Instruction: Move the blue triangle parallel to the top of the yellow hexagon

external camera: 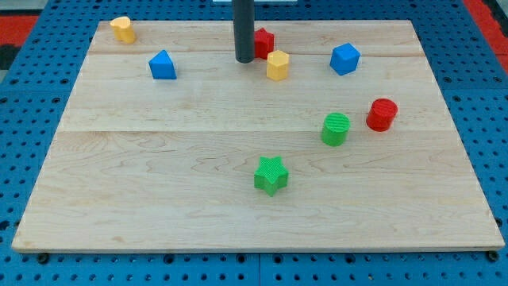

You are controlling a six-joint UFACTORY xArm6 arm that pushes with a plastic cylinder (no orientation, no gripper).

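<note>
- Right now, in the camera view, my tip (244, 60) sits near the view's top, on the wooden board (159, 175), touching or almost touching the red block (263, 41) on its left side and just left of the yellow hexagon (278, 65).
- As for a claw, I have none: I end in a plain dark rod, so nothing opens, narrows or holds; I can only push.
- Well to the view's left of my tip lies the blue triangle (162, 65), apart from every other block and with nothing touching it.
- Judging the task, the triangle sits roughly level with the hexagon across the board, but whether that counts as lined up with the hexagon's top I cannot settle; I would say the push is not yet made, since my tip is well away from the triangle.
- What is left, as I read it: bring my tip round to the triangle and nudge it to the row just above the hexagon.
- Elsewhere lie a small yellow block (122, 29) at the top left, a blue cube-like block (344, 59), a red cylinder (382, 114), a green cylinder (336, 129) and a green star (271, 175).
- Hidden or unclear: my rod covers part of the red block, so its shape is hard to tell, and the rod's upper part is cut off at the view's top.
</note>
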